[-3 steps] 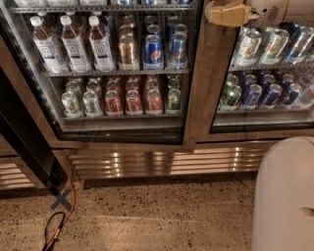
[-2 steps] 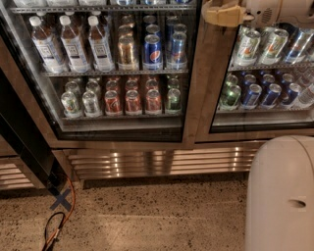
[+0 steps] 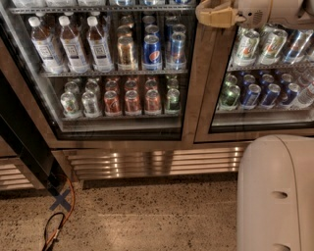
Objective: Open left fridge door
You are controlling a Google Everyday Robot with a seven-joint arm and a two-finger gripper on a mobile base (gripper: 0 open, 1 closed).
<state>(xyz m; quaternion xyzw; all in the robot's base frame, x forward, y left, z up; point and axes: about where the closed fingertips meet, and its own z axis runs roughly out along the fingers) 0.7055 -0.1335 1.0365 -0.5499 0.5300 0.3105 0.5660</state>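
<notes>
The left fridge door [image 3: 192, 98] is a large glass pane in a wide bronze-steel frame. Bottles and cans stand on the shelves behind it, and it looks flush with its neighbour. My gripper [image 3: 212, 13], tan-coloured on a white arm reaching in from the top right, hovers at the top of the view. It sits over the door's right frame, where the two doors meet. Whether it touches the frame is unclear.
The right glass door [image 3: 260, 63] fronts mostly cans. A ribbed steel grille [image 3: 157, 164] runs below both doors. A white robot body [image 3: 277, 196] fills the bottom right. A dark slanted panel [image 3: 24, 142] stands at left, with an orange cable [image 3: 72, 201] and a blue X mark [image 3: 61, 200] on the speckled floor.
The gripper has shifted slightly left along the top of the view. The white body at bottom right has crept left and looks larger. The doors look unchanged.
</notes>
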